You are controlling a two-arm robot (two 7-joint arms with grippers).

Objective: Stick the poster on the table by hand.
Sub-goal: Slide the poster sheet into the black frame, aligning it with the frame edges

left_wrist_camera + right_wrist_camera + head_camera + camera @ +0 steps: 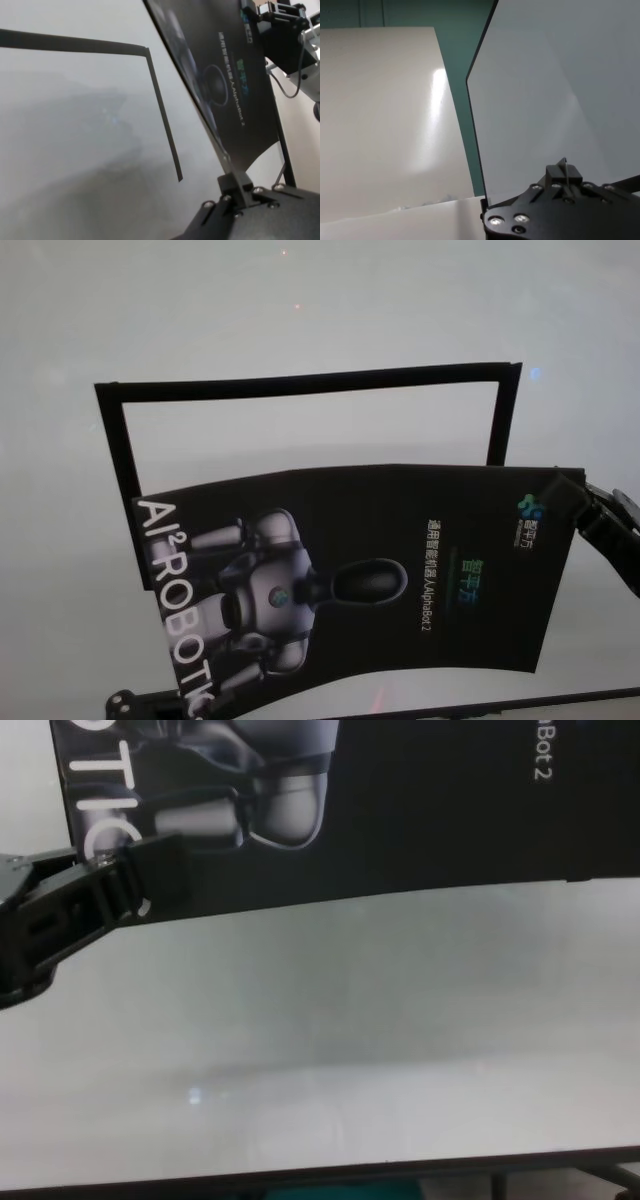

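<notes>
Left hand (150,870), right hand (575,502) clamp poster (400,570) over black strips (300,383).

You see the table (330,310) as a broad white glossy surface that fills the head view, and in the chest view its thin dark front edge (330,1172) runs along the bottom. Directly on it lie narrow black strips (300,382) that make three sides of a frame: one long strip across the far side and one shorter strip down from each end. Inside this frame you see only bare white table.
</notes>
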